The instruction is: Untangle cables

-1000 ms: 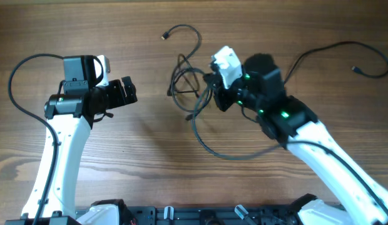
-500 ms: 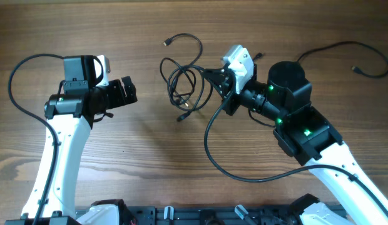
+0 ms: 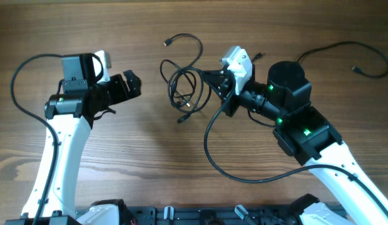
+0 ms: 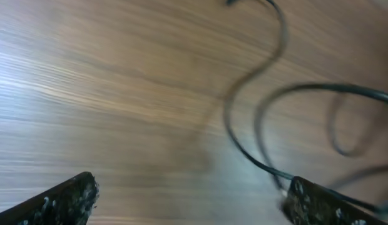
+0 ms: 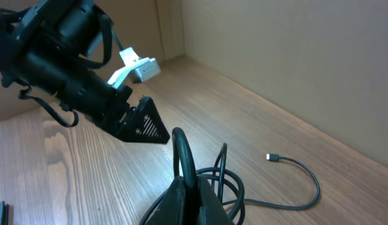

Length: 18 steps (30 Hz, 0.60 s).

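The cables (image 3: 184,94) hang tangled over the desk (image 3: 150,162). The right tool (image 3: 208,81) touches the cables' right edge, clamped tight on one strand. The left tool (image 3: 135,87), spread wide and empty, waits apart to the cables' left, so the right arm is nearer.

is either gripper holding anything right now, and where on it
The right gripper is shut on a cable, pinching a looped stretch, not a plug end. The left gripper is open, empty.
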{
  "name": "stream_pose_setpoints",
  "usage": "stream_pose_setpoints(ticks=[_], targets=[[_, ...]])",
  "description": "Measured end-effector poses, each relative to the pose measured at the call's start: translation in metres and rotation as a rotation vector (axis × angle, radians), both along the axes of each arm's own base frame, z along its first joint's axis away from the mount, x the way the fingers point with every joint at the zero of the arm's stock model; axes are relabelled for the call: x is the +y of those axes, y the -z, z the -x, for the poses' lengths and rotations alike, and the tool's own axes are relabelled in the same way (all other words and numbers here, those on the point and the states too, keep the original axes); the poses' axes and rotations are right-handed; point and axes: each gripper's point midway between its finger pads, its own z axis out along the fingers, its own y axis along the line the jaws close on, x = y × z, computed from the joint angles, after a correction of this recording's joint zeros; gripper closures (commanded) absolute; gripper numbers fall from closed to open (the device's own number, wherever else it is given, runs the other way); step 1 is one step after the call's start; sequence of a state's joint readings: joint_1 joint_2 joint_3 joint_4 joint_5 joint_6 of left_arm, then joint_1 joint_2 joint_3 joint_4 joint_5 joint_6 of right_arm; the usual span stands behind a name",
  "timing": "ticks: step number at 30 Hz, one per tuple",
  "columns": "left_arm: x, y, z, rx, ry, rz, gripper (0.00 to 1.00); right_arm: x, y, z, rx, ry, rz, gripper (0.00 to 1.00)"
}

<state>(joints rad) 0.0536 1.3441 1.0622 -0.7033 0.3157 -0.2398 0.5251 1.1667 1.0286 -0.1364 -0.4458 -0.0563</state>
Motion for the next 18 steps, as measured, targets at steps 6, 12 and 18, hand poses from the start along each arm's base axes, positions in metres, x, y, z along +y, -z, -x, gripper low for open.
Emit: stream_pose_setpoints(ticks=[6,12,18], targets=[[-0.051,-0.003,0.027,0.086,0.154,0.197,0.00,0.000,0.000,0.000,-0.001,-0.001,-0.001,0.96],[-0.092,0.004,0.064,0.142,0.401,0.172,0.00,0.000,0.000,0.000,-0.001,-0.003,-0.001,0.96],[-0.124,0.003,0.081,0.121,0.573,0.144,0.00,0.002,0.005,-0.003,0.011,-0.003,0.005,0.96]])
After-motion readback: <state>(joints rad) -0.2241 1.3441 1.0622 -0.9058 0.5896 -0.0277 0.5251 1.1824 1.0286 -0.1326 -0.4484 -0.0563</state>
